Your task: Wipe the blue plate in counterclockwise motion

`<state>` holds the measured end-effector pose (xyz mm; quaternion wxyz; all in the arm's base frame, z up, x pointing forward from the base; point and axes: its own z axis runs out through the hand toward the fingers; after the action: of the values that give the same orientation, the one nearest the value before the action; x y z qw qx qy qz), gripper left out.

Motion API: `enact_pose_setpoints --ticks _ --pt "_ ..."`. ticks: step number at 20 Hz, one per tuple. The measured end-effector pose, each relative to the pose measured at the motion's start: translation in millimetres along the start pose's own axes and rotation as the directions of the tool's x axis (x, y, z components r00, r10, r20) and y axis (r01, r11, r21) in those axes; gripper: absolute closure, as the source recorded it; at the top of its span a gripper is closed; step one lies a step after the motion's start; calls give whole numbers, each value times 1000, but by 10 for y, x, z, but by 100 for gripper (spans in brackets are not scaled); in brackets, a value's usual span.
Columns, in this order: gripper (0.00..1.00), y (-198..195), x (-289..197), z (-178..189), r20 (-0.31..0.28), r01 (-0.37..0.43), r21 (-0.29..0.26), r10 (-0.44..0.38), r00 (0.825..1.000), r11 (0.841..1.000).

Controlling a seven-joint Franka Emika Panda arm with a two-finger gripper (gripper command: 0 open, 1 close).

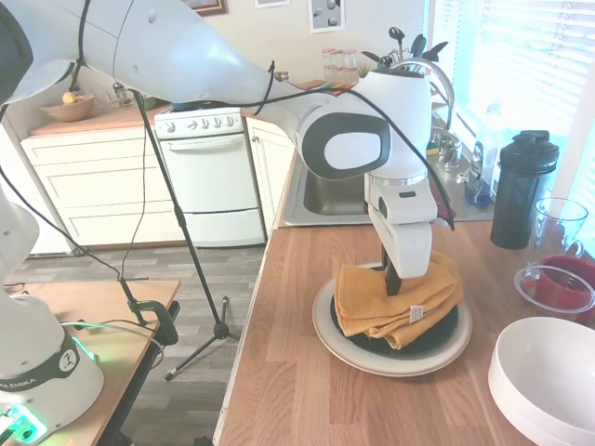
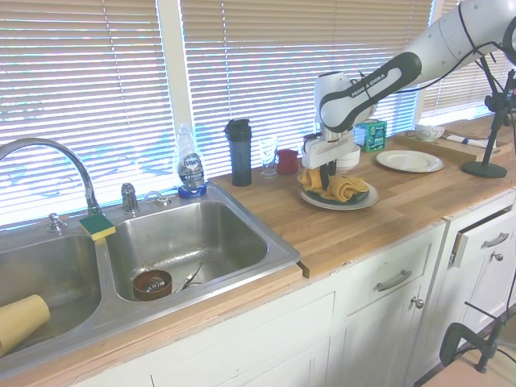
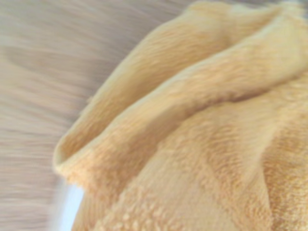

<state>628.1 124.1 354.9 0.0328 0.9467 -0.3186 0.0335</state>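
I find the blue plate (image 1: 437, 339) at centre right of the first exterior view, resting on a larger cream plate (image 1: 372, 358) on the wooden table (image 1: 307, 390); only a dark crescent of it shows at the right and lower edge. A folded mustard-yellow cloth (image 1: 390, 302) with a small white tag covers most of it. The end effector (image 1: 393, 283) stands vertically over the cloth with its dark fingers (image 1: 394, 277) pressed into the fabric; I cannot tell from either exterior view whether they are clamped on the cloth or merely bearing on it. The wrist view shows only blurred yellow pile against streaked wood grain. At lower right of the first exterior view I note a white bowl (image 1: 548, 381), above it a clear container in front of a red cup, and a black bottle (image 1: 522, 190) at upper right. The second exterior view places a steel sink (image 2: 185, 246) at left centre.
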Motion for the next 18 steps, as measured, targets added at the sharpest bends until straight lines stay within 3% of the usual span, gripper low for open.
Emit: enact_pose_setpoints --ticks 4,9,14,18 --pt "100 -38 -168 -121 -39 40 18 -39 998 999" --pt "100 228 -518 -169 -82 81 41 -78 994 996" --pt "100 607 -643 -82 -91 76 55 -70 993 996" --pt "100 862 -495 -6 -66 53 62 -49 997 997"
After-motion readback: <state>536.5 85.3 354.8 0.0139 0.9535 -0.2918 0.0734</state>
